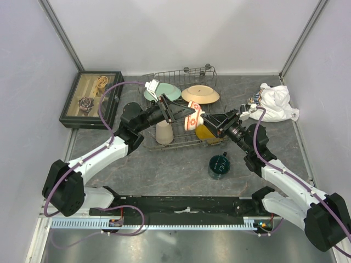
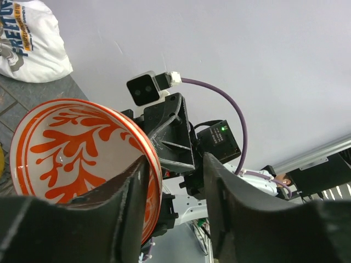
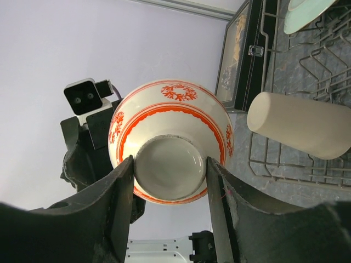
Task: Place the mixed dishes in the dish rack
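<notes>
**Right tool**: closed on the small red-orange bowl, with one finger against each side of its foot ring. The bowl is held on edge, foot toward this tool.

**Left tool**: jaws apart. The bowl's rim sits in the gap, close beside one finger and clear of the other. The patterned inside faces this tool.

**Position:** the two tools face each other above the dish rack, with the bowl between them.

- **Beige cup**: in the rack, beneath the left tool.
- **Yellow plate**: under the right tool.
- **Pale green plate** and **tan plate**: beyond both tools, at the rack's far end.
- **Dark green mug**: on the worktop, outside the rack, nearer the robot than the right tool.
</notes>
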{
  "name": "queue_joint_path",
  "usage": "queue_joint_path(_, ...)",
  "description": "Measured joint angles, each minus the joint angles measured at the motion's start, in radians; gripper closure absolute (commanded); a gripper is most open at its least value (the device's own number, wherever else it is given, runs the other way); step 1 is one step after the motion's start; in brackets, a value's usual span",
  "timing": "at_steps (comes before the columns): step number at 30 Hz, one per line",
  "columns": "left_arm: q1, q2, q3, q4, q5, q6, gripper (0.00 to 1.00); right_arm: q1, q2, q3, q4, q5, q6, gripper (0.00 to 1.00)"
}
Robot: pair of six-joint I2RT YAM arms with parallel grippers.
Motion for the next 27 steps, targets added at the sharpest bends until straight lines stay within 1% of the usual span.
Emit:
queue_joint_path(6,-0.003,0.000,0.000,0.013,0.000,0.001,0.37,-0.009,0.001,0.000,-0.002,-0.014,0.000,1.00)
queue_joint_path(10,-0.003,0.000,0.000,0.000,-0.006,0.009,0.36,-0.022,0.001,0.000,-0.002,-0.022,0.000,1.00)
queue_joint_path(22,-0.003,-0.002,0.000,-0.177,-0.054,0.112,0.35,-0.064,0.001,0.000,-0.022,-0.041,-0.011,1.00)
queue_joint_path(27,-0.003,-0.012,0.009,-0.238,-0.077,0.145,0.33,-0.076,0.001,0.000,-0.059,-0.048,-0.033,1.00)
